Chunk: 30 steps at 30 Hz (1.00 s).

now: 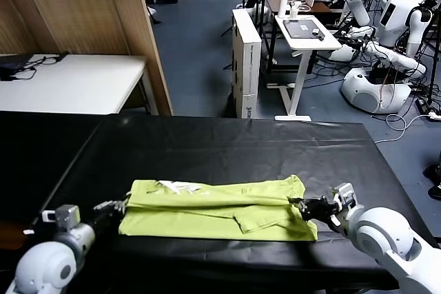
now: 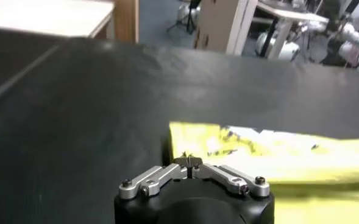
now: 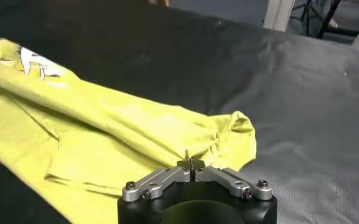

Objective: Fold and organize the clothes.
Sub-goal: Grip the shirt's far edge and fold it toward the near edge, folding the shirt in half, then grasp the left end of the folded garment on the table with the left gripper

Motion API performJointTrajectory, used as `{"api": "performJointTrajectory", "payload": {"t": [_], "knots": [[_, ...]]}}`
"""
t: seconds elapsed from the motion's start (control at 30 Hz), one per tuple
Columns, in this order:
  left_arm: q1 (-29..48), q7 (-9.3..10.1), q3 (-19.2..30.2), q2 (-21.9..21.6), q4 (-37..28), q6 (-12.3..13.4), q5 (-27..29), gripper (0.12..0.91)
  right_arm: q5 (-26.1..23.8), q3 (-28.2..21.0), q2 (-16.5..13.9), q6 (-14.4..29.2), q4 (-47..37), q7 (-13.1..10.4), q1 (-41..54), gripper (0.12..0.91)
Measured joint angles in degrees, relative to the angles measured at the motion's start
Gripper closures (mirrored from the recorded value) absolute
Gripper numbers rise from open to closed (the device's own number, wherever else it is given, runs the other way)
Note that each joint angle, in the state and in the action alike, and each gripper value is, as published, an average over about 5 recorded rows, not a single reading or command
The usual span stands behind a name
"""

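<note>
Head view has the T-shirt lying half-folded on the black bench, stretched between the left gripper and right gripper. Both sets of fingers look pinched together at its ends. Probably best opening both to let go, as the fold is already laid down.

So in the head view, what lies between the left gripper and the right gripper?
Only the T-shirt, partly folded into a long strip on the black table. The left gripper is at one end and the right gripper at the other, both shut.
</note>
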State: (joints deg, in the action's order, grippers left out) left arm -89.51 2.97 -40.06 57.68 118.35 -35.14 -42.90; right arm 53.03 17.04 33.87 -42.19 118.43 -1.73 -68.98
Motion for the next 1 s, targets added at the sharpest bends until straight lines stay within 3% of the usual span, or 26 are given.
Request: {"api": "performJointTrajectory", "payload": {"t": [0.1,0.17,0.37,0.47,0.53,0.6,0.77,1.0], "knots": [[-0.5,0.74,-0.3,0.6,0.4,-1.3,-0.1,0.870,0.5,0.6,0.0,0.0,0.8,-0.1,-0.6,0.791],[-0.9,1.43,-0.6,1.0,1.0,-2.0,-0.1,0.825,1.0,1.2,-0.1,0.0,1.5,-0.1,-1.1,0.669],[-2.5,2.78,-2.3,2.5,3.3,-3.5,-0.1,0.478,2.2,3.5,-0.4,0.0,4.1,-0.2,-2.0,0.295],[-2.8,3.36,-3.3,3.1,4.9,-3.9,-0.4,0.292,2.8,4.8,0.2,0.0,4.7,-0.6,-1.8,0.162],[-2.5,3.91,-3.9,3.6,5.9,-3.8,-0.9,0.191,3.0,5.5,0.9,0.0,4.6,-1.1,-1.5,0.132],[-1.9,4.52,-4.1,4.2,6.6,-3.7,-1.3,0.141,2.8,5.8,1.7,0.0,4.2,-1.7,-1.0,0.121],[1.3,5.61,-2.9,5.8,6.6,-2.5,-0.8,0.124,-0.3,5.2,4.9,0.2,1.4,-3.2,0.9,0.119],[7.7,4.37,0.4,7.2,1.9,-0.7,1.6,0.123,-3.6,3.5,10.7,3.1,-3.6,-3.7,3.2,0.118]]}}
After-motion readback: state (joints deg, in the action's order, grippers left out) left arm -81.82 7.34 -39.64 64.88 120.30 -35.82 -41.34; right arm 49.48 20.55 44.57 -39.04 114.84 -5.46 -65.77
